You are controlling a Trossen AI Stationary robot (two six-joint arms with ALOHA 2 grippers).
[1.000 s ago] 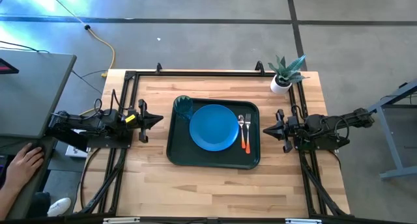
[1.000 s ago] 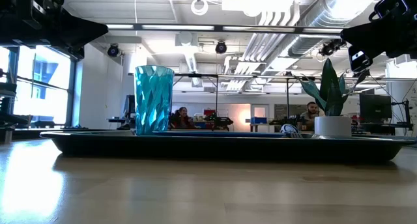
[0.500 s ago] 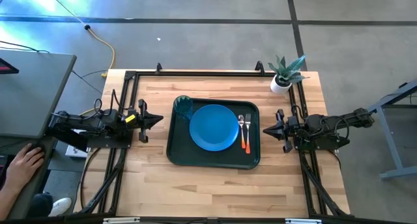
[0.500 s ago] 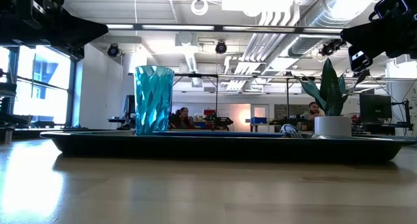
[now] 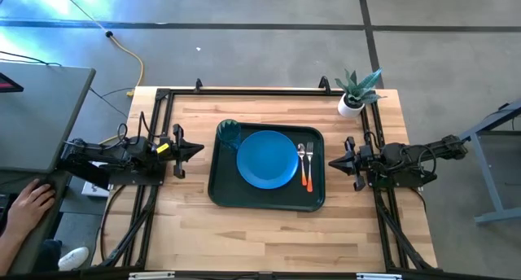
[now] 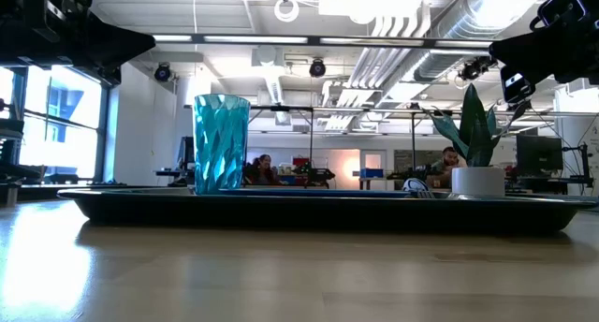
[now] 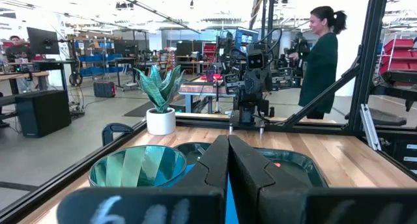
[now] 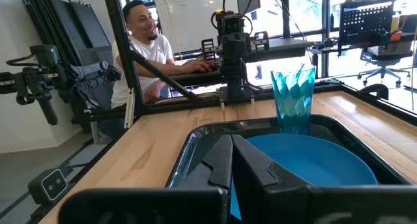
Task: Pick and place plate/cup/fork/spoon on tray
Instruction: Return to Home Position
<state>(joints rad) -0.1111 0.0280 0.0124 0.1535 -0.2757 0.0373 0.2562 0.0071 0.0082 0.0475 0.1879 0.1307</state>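
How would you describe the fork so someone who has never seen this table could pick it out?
Find the dark green tray in the middle of the wooden table. To the right of the blue plate on it lie two orange-handled utensils side by side. The fork is the one nearer the tray's right rim, with a tined head, while the spoon beside it has an oval bowl.

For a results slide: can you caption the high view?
Plate, cup, fork and spoon on the tray, both grippers shut beside it.
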